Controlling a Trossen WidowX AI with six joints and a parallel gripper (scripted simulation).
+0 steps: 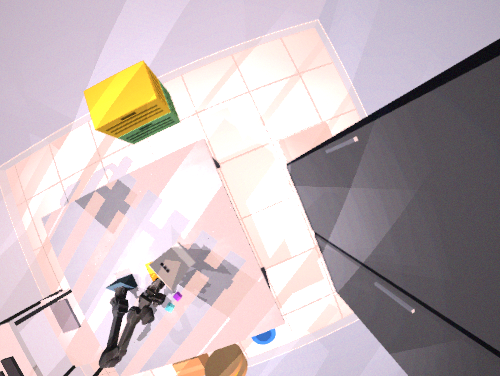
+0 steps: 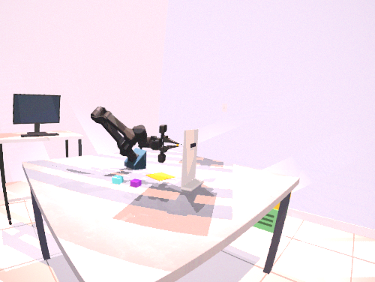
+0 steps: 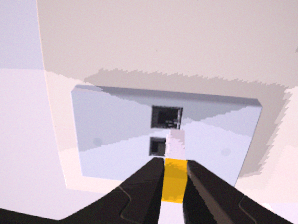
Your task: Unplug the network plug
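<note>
while the claw [image 3: 174, 183] is nearly closed, its two dark fingers pinch the yellow plug [image 3: 176, 179] between them. plug sits at the fingertips, just in front of the claw, near the dark socket [image 3: 165, 117] in the grey plate on the upright panel [image 2: 190, 157]; cannot tell if its tip is inside. below the claw on the desk [image 2: 240, 195] lies the yellow marked square [image 2: 160, 175], with a cyan cube [image 2: 117, 179] and a purple cube [image 2: 136, 182] beside it.

My fingers look matt dark plastic; the plug [image 3: 174, 180] smooth yellow plastic; the panel [image 3: 166, 23] flat matt beige.
</note>
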